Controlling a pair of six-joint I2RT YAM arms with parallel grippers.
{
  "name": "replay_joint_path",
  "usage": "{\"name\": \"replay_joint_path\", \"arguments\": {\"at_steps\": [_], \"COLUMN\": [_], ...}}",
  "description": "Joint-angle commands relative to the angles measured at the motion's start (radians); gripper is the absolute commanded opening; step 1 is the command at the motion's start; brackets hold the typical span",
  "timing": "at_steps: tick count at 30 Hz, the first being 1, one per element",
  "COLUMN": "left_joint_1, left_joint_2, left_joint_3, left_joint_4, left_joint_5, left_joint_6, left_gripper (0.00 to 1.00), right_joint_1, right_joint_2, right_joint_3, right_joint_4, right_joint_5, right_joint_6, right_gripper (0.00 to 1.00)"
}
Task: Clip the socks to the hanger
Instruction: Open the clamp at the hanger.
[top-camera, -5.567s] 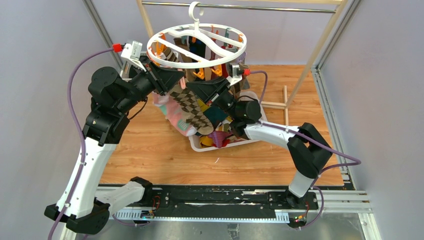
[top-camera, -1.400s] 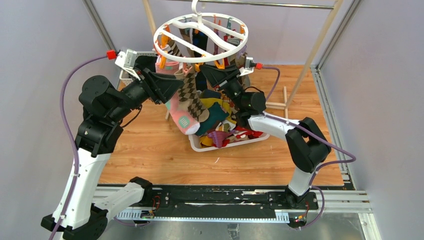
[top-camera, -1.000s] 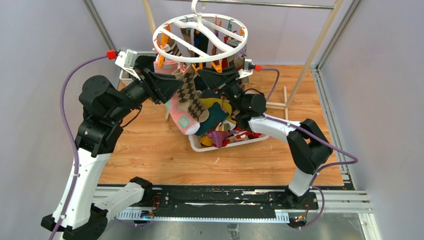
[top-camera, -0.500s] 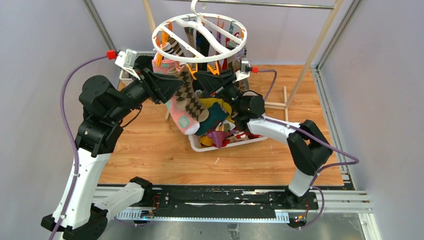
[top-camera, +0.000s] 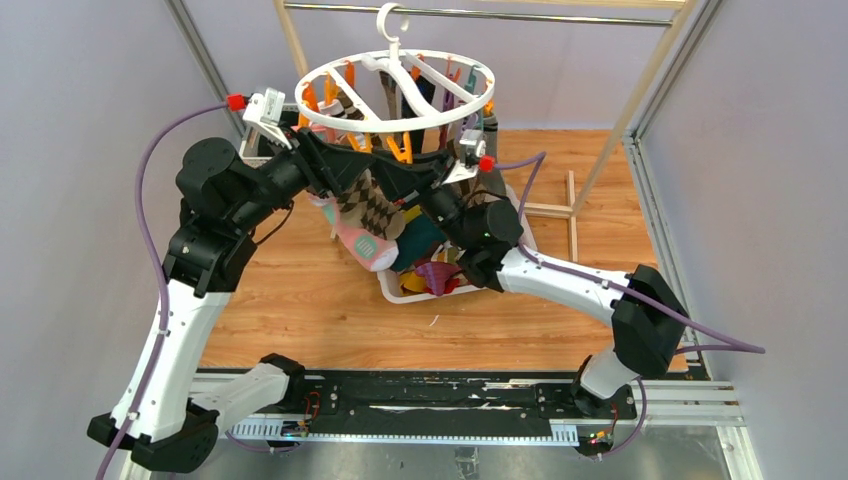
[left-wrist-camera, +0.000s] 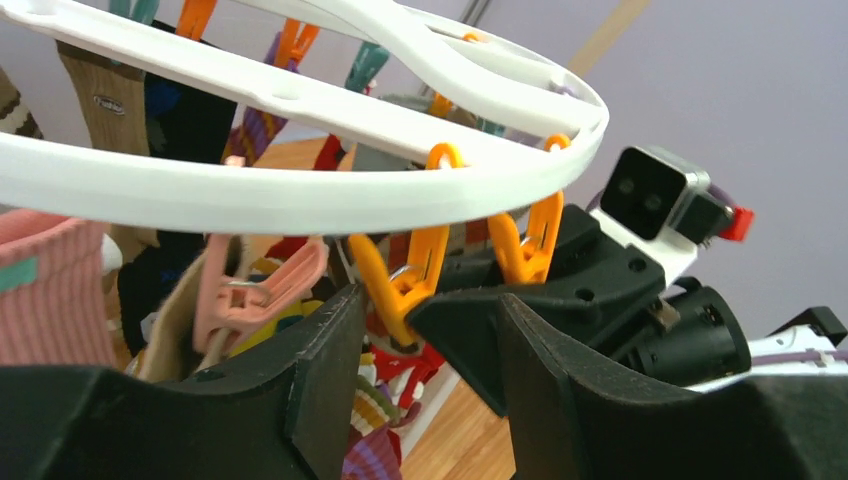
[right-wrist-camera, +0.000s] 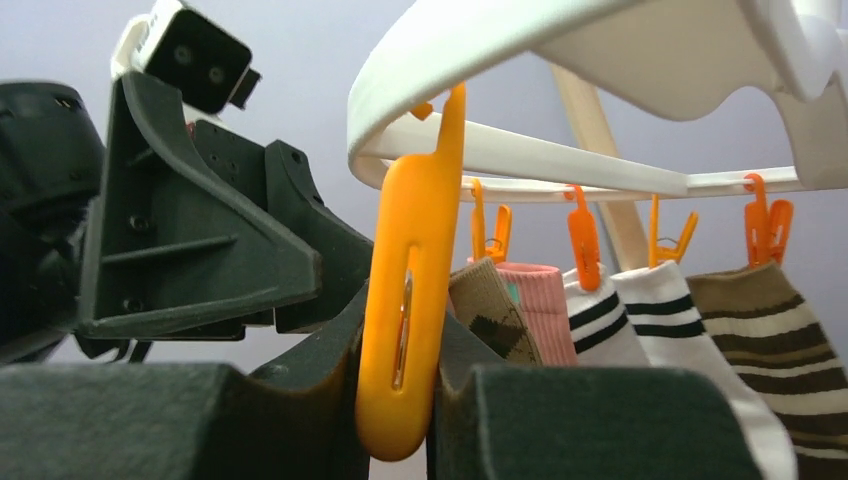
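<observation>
Hanging by its hook from the metal rail (top-camera: 500, 15), the hanger (top-camera: 350, 124) meets both arms under its near rim in the top view, beside a brown argyle sock (top-camera: 372, 208), though their jaws are hidden there. Only the right wrist view shows the right gripper (right-wrist-camera: 400, 330) pinched onto an orange clip (right-wrist-camera: 415, 230) below the rim, with striped socks (right-wrist-camera: 640, 320) clipped further along. The left wrist view shows the left gripper (left-wrist-camera: 430, 300) with fingers apart, gripping nothing, and a pink clip (left-wrist-camera: 260, 295) just beside them.
</observation>
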Motion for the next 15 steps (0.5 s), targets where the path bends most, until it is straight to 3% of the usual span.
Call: {"name": "replay_joint_path", "arguments": {"at_steps": [1,9,15], "left_joint_1": [0.008,0.008,0.008], "left_joint_2": [0.020,0.026,0.042], "left_joint_3": [0.054,0.058,0.064], "left_joint_4": [0.014,0.014,0.033], "left_joint_5": [-0.016,-0.112,-0.192], "left_joint_6": [-0.027,-0.020,-0.021], "left_gripper": [0.57,0.63,0.63], "right_joint_1": [0.062,0.077,0.077], "right_joint_2": [-0.004,0.015,0.027], "right_joint_3": [0.077,0.094,0.102], "right_joint_4": [-0.113,-0.123,-0.118], "right_joint_5": [0.091,0.127,0.124], "right_joint_6": [-0.237,-0.282,-0.288], "right_gripper": [0.00,0.00,0.00]}}
